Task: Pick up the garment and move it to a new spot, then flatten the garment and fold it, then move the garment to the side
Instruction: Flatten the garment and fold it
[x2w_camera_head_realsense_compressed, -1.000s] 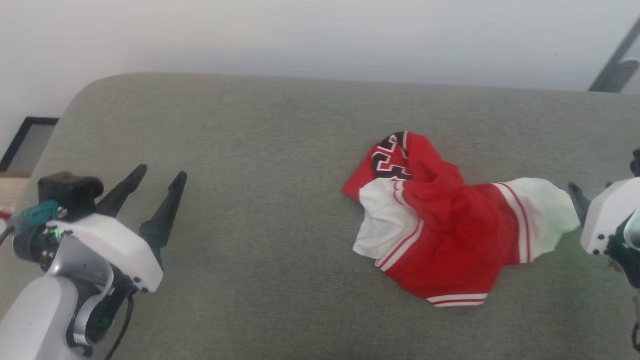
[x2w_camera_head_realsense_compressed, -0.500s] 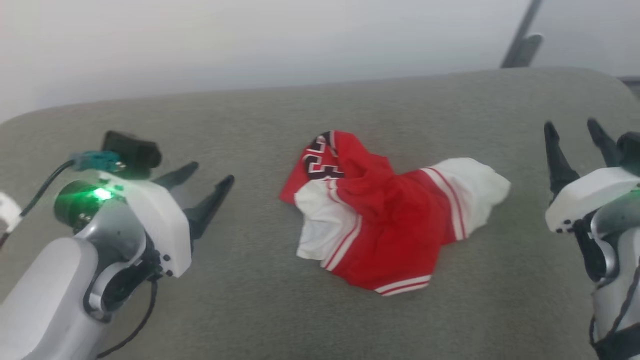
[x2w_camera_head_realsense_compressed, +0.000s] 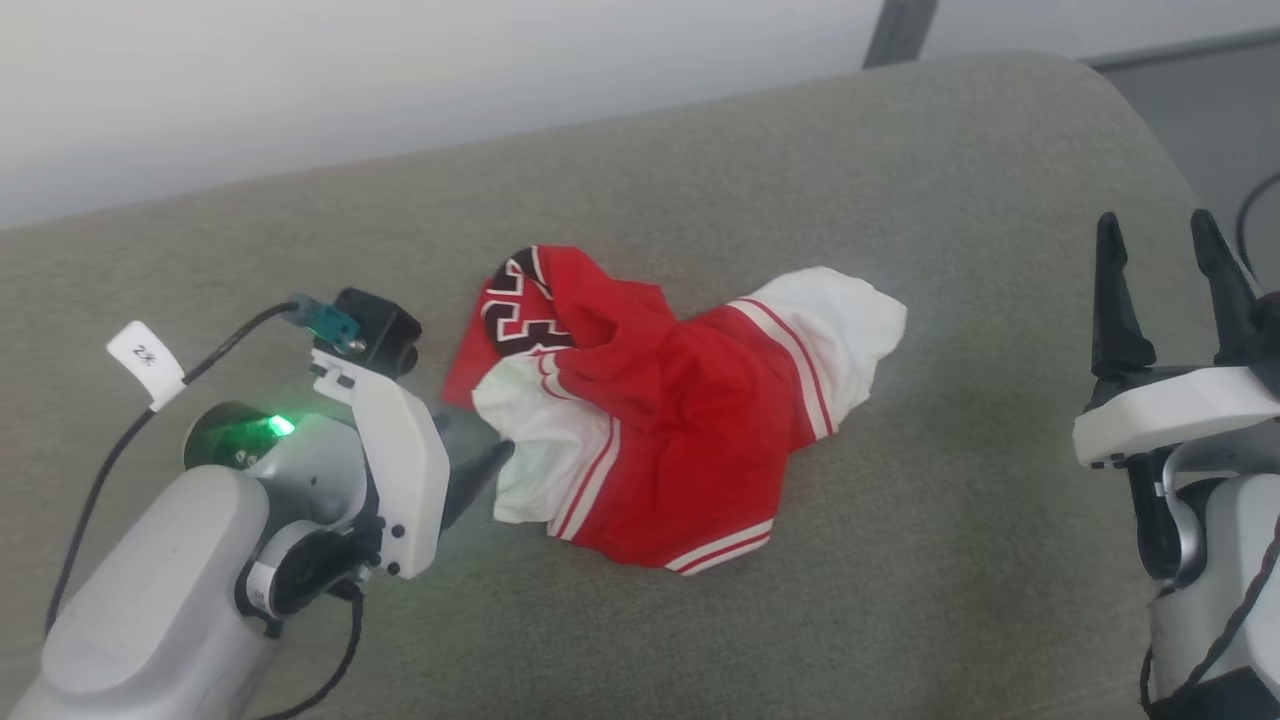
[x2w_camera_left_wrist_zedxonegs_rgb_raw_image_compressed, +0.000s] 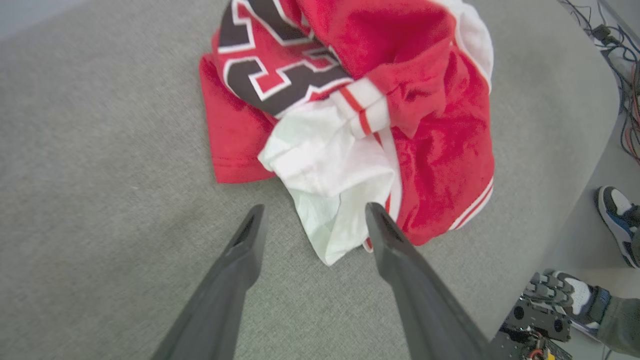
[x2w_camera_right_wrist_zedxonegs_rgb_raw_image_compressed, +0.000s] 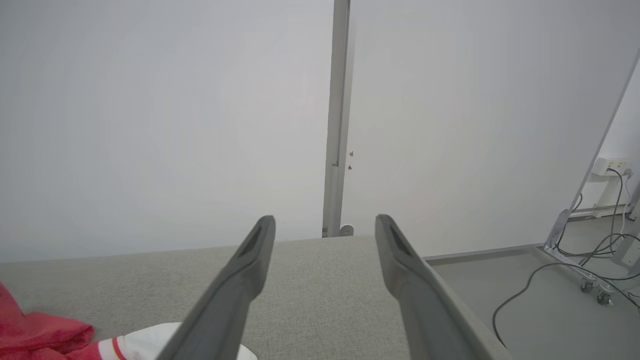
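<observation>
Grey fabric-covered worktop (x2w_camera_head_realsense_compressed: 900, 200): rounded corners, pale wall behind. Garment (x2w_camera_head_realsense_compressed: 680, 420) crumpled in heap near worktop middle; red, white panels, striped trim, black numeral partly showing. My left tool (x2w_camera_left_wrist_zedxonegs_rgb_raw_image_compressed: 315, 207) released, jaws spread, tips at garment's white edge (contact not determinable). My right tool (x2w_camera_head_realsense_compressed: 1152, 220) released, jaws spread, well apart from garment, nothing held.

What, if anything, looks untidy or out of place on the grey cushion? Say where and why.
The jersey lies crumpled in a heap near the middle of the grey cushion, folded over itself so its black lettering is only partly visible and one white panel sticks out sideways. Nothing looks torn or spilled.
</observation>
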